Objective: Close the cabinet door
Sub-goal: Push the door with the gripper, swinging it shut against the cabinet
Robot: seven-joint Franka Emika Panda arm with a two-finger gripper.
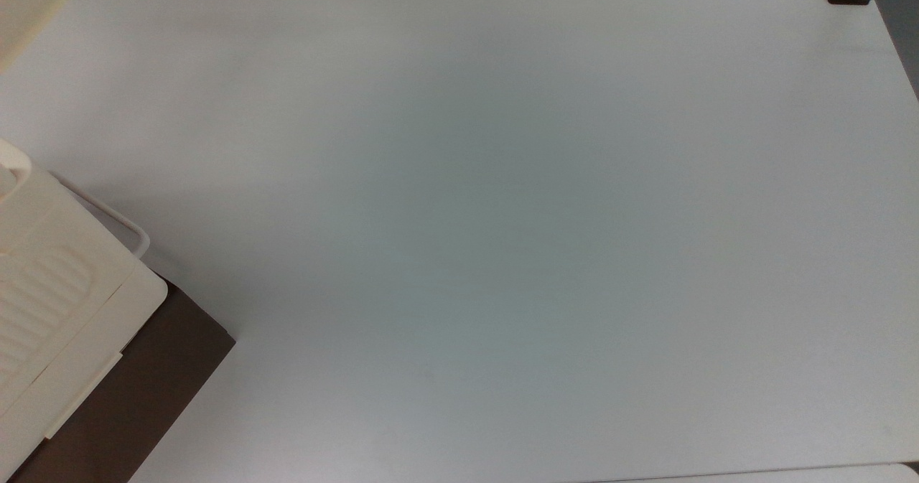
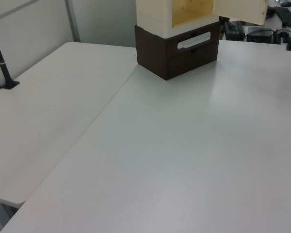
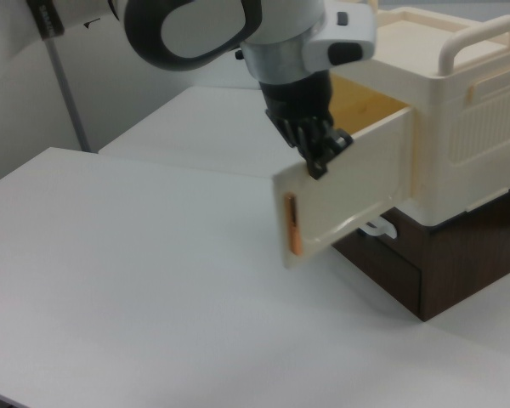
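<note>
Overhead, in the top view, the cream cabinet (image 1: pixel 50 303) sits on a dark brown base (image 1: pixel 154 390) at the near left corner of the white surface (image 1: pixel 502 217), a white wire bar (image 1: pixel 118 221) curving out beside it; a cream slab at the far left corner is likely the cabinet door (image 1: pixel 32 2) swung wide, though so little of it is caught that I cannot be sure. Next, in the left view, the cabinet's yellowish interior (image 2: pixel 191 10) stands open at the far edge of the surface, above the brown base with its white bar, and the door (image 2: pixel 242 9) hangs out to the left view's right, well away from the opening. Finally, in the right view, the door (image 3: pixel 348 191) stands about half open, its orange-brown strip (image 3: pixel 292 223) on the free edge, and the gripper (image 3: pixel 321 153) rests at the door's top edge near that free end; the fingers (image 3: pixel 316 167) are closed together, not pinched on the panel. To close it well, I judge the push should stay near the free edge, follow the hinge's arc rather than a straight line, and press on the outer face evenly so the light cabinet does not slide off its base.
</note>
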